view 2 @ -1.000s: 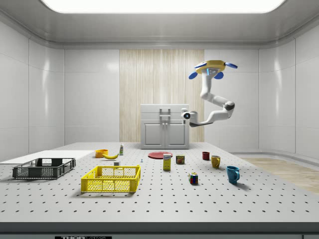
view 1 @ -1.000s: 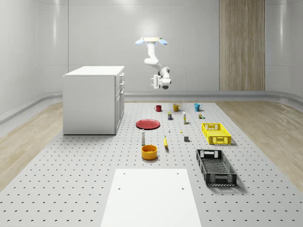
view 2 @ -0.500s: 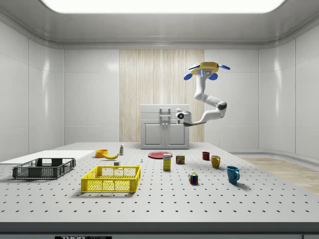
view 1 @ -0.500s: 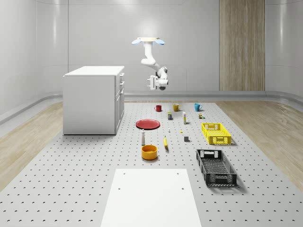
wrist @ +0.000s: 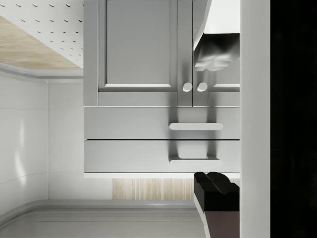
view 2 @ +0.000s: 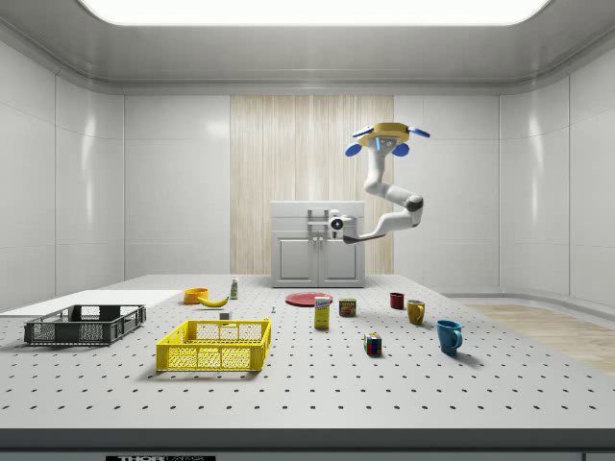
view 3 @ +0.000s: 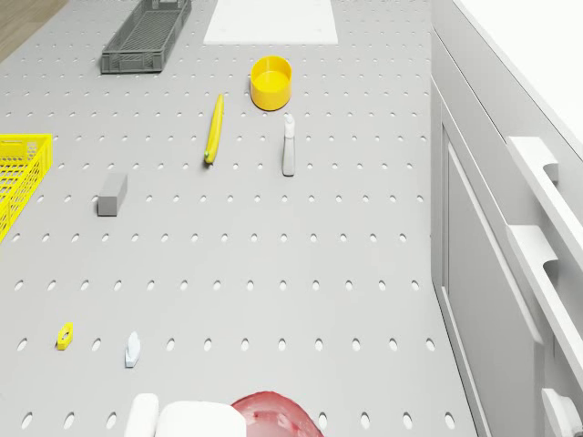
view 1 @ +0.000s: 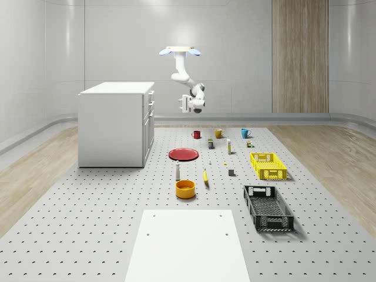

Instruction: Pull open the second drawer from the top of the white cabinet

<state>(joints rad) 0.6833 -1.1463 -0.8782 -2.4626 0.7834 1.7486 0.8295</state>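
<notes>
drone [view 1: 178, 51] hovers in mid-air in front of the white cabinet [view 1: 114, 123], over the table [view 1: 88, 223] near the red plate [view 1: 184, 154]. arm bent down and forward, gripper [view 1: 185, 104] pointed at the cabinet front, at about drawer height but well apart from it. can't tell how far the fingers are open; they hold nothing. second drawer from the top [wrist: 148, 123] is shut flush, its handle [wrist: 195, 126] untouched, top drawer [wrist: 148, 156] shut too. task barely begun: approach under way, still left are reaching the handle, gripping it and pulling
</notes>
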